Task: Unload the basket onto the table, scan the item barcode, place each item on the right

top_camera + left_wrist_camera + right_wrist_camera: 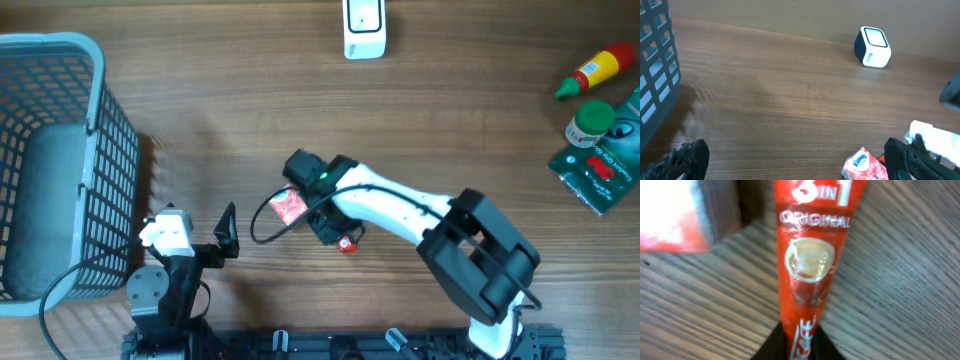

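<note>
The right hand (800, 347) clamps the coffee sachet (810, 265) by its end; the left hand (797, 160) stands apart. So slim a hold may slip during lifting.

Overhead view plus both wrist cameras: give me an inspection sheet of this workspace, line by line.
Surface: wooden table, wood-grain top.
Job's things: coffee sachet held by the right gripper; white scanner at the far edge.
Clutter: red-and-white pack by the right gripper; basket on the left; sauce bottle, green-capped jar and green packet on the right.
Grippers: right gripper fingers shut on the coffee sachet; left gripper open, empty.
Cables: black cable looping by the right wrist.
Surroundings: plain wall behind the table.
</note>
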Controlling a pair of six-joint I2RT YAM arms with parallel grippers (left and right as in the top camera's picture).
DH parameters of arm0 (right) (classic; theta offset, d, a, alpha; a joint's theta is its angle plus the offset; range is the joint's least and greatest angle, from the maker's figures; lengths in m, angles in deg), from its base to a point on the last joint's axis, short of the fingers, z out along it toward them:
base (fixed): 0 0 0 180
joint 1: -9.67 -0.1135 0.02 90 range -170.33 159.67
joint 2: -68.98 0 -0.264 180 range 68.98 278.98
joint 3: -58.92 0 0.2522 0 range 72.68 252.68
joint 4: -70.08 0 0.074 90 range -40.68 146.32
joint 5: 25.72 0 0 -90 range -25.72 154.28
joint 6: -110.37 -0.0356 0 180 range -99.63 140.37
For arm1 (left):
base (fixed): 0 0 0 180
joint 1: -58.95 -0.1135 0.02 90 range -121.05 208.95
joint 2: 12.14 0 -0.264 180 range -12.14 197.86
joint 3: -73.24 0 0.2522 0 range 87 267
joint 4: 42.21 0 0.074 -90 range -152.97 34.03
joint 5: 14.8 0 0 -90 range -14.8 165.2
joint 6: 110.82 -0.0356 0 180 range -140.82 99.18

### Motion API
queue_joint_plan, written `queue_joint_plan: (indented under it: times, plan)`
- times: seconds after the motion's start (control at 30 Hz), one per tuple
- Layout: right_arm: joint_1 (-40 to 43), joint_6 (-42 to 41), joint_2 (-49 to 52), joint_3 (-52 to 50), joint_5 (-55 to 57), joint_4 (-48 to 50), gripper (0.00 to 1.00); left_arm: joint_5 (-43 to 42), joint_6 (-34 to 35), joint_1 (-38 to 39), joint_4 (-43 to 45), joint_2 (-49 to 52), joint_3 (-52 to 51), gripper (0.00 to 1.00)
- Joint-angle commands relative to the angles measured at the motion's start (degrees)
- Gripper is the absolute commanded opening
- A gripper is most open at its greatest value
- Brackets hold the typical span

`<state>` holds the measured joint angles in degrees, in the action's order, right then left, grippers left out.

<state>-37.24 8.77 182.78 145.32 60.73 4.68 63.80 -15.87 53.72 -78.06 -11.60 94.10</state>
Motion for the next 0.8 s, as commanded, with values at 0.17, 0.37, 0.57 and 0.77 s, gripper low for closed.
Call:
queue_joint_plan:
  times: [0.17, 0.37, 0.57, 0.77]
  plan:
    - [16.8, 22.0, 4.2, 0.1, -42.3, -5.1, 0.05, 0.4, -1.1, 0.3, 0.2, -0.2, -0.5, 1.0]
    - [27.2, 38.6, 4.2, 0.2, -69.9, -9.4, 0.05, 0.4, -1.1, 0.3, 0.2, -0.2, -0.5, 1.0]
    - [27.3, 58.5, 4.2, 0.1, -84.5, -11.0, 0.04, 0.4, -1.1, 0.3, 0.2, -0.2, -0.5, 1.0]
    - [22.7, 68.6, 4.2, 0.2, -89.5, -4.2, 0.05, 0.4, -1.1, 0.3, 0.2, -0.2, -0.5, 1.0]
